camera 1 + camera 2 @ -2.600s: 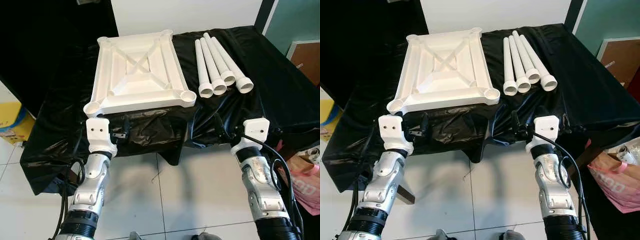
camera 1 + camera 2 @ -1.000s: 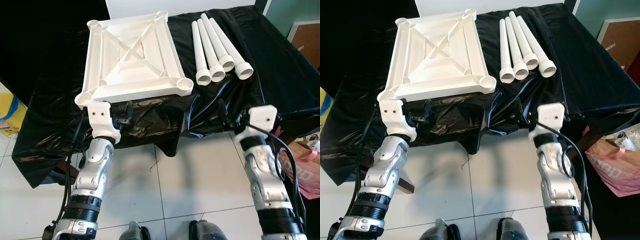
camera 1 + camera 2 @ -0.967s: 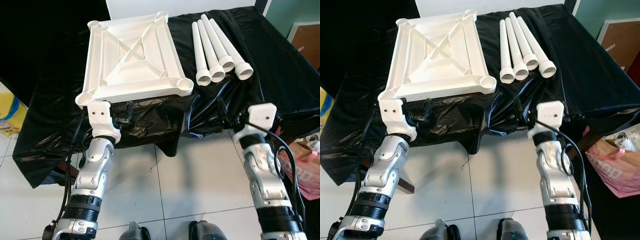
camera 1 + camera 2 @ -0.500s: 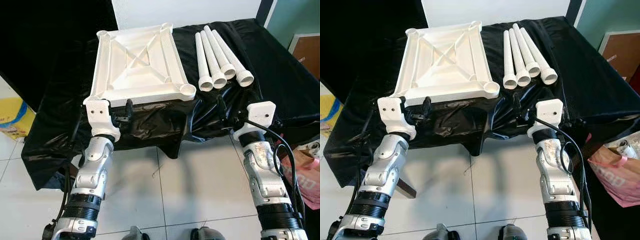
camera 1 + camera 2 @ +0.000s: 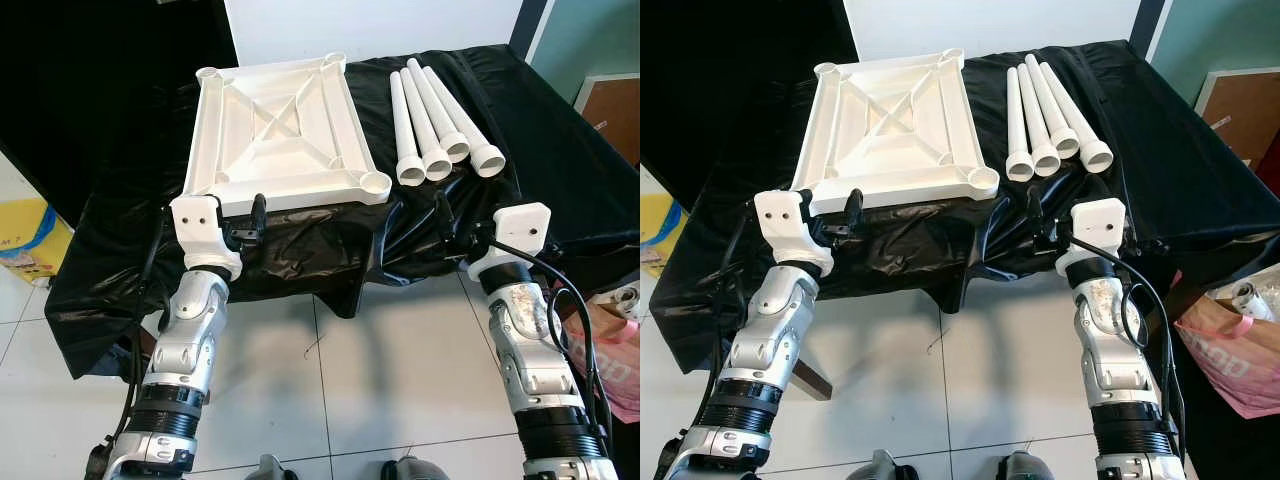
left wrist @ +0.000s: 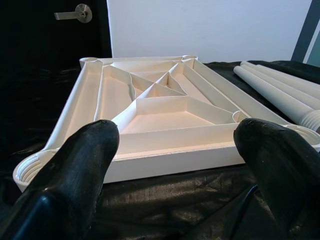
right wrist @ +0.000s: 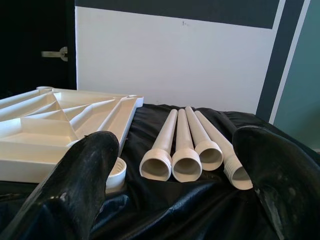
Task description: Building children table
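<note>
Left wrist view: tabletop [image 6: 165, 107] underside (edges cropped), jaws spread.

White wall [image 5: 370, 25], tiled floor [image 5: 400, 380]

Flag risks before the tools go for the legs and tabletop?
1. The four legs lie loose and touching on the slick black cover; gripping one may roll the others toward the edge.
2. The upside-down tabletop sits with its near corners at the table's front edge; a nudge from the open left tool could tip it off.
3. The right tool, also open, could snag the wrinkled cover.
</note>
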Controlling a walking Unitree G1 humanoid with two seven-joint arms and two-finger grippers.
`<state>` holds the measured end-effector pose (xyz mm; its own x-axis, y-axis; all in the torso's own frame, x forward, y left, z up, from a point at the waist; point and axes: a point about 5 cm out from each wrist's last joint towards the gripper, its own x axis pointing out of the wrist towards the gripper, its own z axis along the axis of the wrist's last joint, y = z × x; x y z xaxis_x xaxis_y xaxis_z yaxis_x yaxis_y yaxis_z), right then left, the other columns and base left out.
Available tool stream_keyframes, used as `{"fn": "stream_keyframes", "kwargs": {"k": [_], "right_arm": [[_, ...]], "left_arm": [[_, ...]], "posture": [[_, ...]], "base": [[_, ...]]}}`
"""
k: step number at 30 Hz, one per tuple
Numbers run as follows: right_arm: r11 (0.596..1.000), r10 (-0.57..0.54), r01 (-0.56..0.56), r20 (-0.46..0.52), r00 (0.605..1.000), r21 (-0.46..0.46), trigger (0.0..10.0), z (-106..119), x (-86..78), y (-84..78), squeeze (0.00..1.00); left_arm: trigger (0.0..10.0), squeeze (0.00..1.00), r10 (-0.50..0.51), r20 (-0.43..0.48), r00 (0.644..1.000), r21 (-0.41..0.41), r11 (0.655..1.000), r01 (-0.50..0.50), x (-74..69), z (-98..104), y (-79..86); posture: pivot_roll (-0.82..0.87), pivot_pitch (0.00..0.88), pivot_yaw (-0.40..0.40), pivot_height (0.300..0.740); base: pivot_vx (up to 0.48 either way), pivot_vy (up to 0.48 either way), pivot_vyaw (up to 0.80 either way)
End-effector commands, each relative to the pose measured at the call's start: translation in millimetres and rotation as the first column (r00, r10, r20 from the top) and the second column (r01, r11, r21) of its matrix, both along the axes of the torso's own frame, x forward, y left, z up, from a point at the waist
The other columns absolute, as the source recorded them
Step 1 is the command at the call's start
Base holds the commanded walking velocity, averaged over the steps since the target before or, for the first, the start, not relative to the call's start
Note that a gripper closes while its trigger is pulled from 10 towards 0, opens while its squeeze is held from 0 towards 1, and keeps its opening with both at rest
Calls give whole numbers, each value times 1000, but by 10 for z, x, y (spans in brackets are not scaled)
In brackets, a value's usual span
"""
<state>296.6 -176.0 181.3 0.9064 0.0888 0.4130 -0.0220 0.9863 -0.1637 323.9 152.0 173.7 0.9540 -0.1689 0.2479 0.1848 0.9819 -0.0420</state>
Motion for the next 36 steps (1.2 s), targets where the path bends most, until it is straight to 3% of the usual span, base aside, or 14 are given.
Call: {"fn": "stream_keyframes", "kwargs": {"k": [1, 11, 36], "right_arm": [[1000, 1, -1, -3, 1000, -5, 10000, -15, 7, -6, 0], [1000, -3, 3, -3, 1000, -9, 10000, -11, 19, -5, 0], [1000, -8, 8, -7, 1000, -15, 10000, -22, 15, -8, 0]], "left_arm": [[10000, 0, -105, 1, 994, 24, 994, 105, -8, -24, -55], [10000, 0, -101, 6, 995, 17, 995, 100, 19, -2, -40], [10000, 0, -95, 11, 995, 7, 995, 95, 19, 6, -37]], "posture": [[-130, 39, 36, 740], [-128, 48, 37, 740], [-136, 53, 39, 740]], "base": [[0, 0, 0], [0, 0, 0], [279, 0, 0]]}}
